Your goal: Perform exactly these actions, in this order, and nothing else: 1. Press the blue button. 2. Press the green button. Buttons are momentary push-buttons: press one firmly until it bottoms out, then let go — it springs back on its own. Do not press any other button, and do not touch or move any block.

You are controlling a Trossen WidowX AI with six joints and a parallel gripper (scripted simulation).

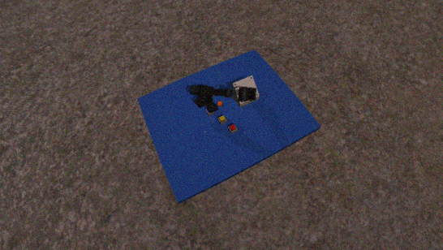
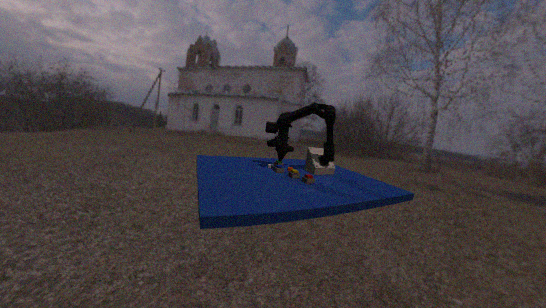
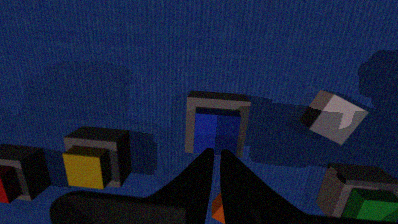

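Observation:
The blue button [image 3: 204, 131] sits in a grey square housing near the middle of the wrist view, its right half in shadow. My gripper [image 3: 216, 155] [image 2: 281, 159] is shut and empty, its two fingertips close together, pointing down over the near edge of the blue button. The wrist view does not show whether the tips touch it. The green button [image 3: 371, 206] is at the lower right of the wrist view, partly cut off by the frame. In the top view the arm hides the blue and green caps.
A yellow button [image 1: 221, 118] [image 3: 83, 170] and a red button [image 1: 232, 127] [image 3: 4, 185] stand left of the blue one in the wrist view. An orange block [image 1: 220, 103] [image 3: 218, 211] lies below the fingers. A pale block [image 3: 346, 111] lies between the blue and green buttons.

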